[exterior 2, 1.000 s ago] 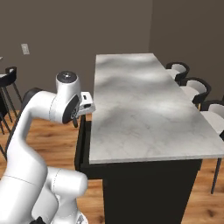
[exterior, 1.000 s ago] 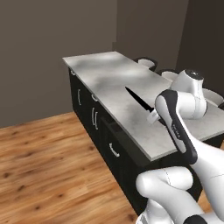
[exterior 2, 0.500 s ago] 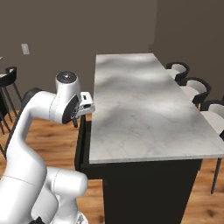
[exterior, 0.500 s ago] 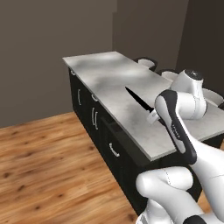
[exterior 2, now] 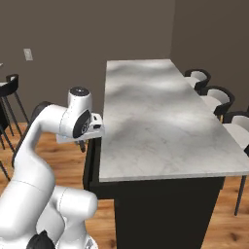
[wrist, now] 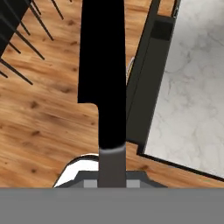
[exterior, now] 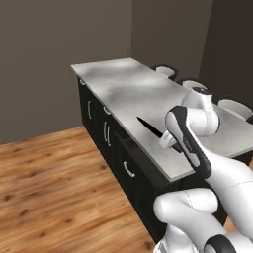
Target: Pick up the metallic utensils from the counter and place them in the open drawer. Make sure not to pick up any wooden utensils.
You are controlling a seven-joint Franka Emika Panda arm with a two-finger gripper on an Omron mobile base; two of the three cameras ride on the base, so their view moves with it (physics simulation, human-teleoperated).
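**Knife held off the counter edge**

Knife (wrist: 105, 70) was clamped by its handle in our gripper (exterior: 168, 143), blade pointing away from the hand. In hand view it hung over wood floor, w/ the counter (wrist: 192, 87) edge to its right and the open drawer (wrist: 146, 87) just beside it. We judged it light, stiff, thin & slick; handle was the right hold, since the blade end could swing or slip if jolted.

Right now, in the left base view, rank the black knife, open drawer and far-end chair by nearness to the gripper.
1. black knife, held in the gripper
2. open drawer, below it at the counter front
3. chair, far side, far end
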